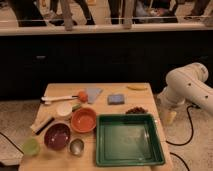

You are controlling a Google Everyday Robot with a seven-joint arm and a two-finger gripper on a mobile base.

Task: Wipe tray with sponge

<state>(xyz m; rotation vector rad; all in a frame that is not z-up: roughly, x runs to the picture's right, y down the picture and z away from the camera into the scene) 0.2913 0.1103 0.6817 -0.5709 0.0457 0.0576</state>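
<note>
Eyeing the reach, I put the gripper (169,116) off the 3 o'clock edge of the table (56,92), open or closed I cannot tell, with the sponge (116,98) at its 10 o'clock, long axis 9-to-3, and the tray (130,141) near, at the sponge's 6 o'clock.

Tray (127,141): green plastic, smooth, slight sheen; sponge (116,98): blue, matt, soft-looking; table (62,90): light wood, matt. Orange bowl (83,120) and maroon bowl (57,136): smooth, glossy; small cup (76,146): shiny metal; folded cloth (93,93): grey-blue fabric, matt. Arm (187,82): smooth white shell; gripper (168,116): pale, hanging just beside the table's right edge.
</note>
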